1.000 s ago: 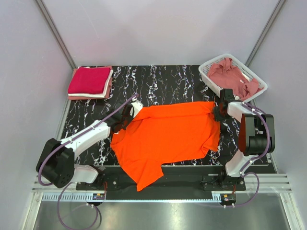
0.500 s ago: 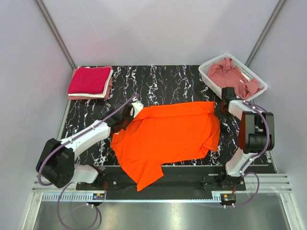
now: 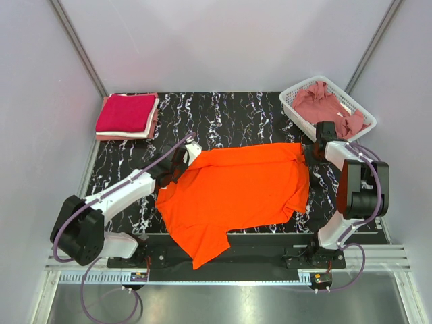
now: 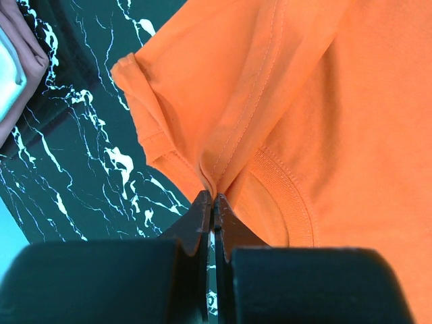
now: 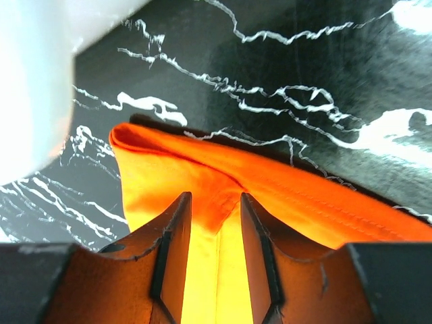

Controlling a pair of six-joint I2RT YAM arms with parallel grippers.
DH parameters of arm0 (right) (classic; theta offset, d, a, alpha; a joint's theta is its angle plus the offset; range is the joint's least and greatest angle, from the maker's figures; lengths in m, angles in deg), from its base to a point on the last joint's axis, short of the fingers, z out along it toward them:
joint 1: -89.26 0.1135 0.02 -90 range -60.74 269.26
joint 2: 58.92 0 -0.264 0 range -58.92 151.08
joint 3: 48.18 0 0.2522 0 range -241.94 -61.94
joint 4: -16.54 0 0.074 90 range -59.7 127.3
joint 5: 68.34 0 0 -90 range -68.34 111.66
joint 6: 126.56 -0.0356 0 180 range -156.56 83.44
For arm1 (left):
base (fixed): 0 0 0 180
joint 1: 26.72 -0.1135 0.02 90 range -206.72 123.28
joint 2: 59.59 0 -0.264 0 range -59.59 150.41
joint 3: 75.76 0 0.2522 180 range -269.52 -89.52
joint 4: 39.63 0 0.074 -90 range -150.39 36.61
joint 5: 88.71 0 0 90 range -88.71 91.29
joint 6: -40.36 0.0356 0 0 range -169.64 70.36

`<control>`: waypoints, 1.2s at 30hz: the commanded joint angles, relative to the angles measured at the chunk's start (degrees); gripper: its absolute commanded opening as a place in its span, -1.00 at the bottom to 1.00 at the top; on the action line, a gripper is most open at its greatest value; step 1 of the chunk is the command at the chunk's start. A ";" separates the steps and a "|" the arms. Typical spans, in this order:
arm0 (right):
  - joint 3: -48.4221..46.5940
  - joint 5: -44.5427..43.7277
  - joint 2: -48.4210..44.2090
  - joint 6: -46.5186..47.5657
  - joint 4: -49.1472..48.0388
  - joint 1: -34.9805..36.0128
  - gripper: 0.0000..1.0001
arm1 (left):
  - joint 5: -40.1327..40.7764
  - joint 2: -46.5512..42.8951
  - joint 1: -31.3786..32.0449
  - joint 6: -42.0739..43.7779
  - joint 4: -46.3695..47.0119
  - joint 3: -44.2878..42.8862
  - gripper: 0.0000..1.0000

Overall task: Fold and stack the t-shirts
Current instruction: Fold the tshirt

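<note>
A bright orange t-shirt lies spread across the black marbled table, one sleeve hanging over the near edge. My left gripper is shut on a pinched fold of the orange cloth beside the ribbed collar, the fingertips pressed together. My right gripper is at the shirt's far right corner. In its wrist view the gripper is open, jaws apart, with the orange cloth lying under and between them. Folded t-shirts, crimson on top, are stacked at the far left.
A white lattice basket at the far right corner holds a crumpled dusty rose shirt, close behind my right gripper. Grey walls close in on both sides. The stack's pale edge shows in the left wrist view.
My right gripper has shifted a little toward the basket at the shirt's far right corner. The left arm and the shirt have stayed put.
</note>
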 commanded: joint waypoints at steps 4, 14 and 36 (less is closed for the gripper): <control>-0.23 5.21 2.26 -2.38 -2.01 -0.24 -0.15 | 0.38 -1.28 0.38 0.25 1.55 -0.34 -1.00; 0.82 3.20 2.17 -4.41 -2.10 -0.15 -0.24 | 0.64 -0.84 0.46 0.61 1.46 -0.52 -1.00; -4.90 -2.17 3.14 23.37 -3.41 -0.24 -0.97 | 2.40 -2.77 1.34 0.96 -3.46 -1.84 -1.00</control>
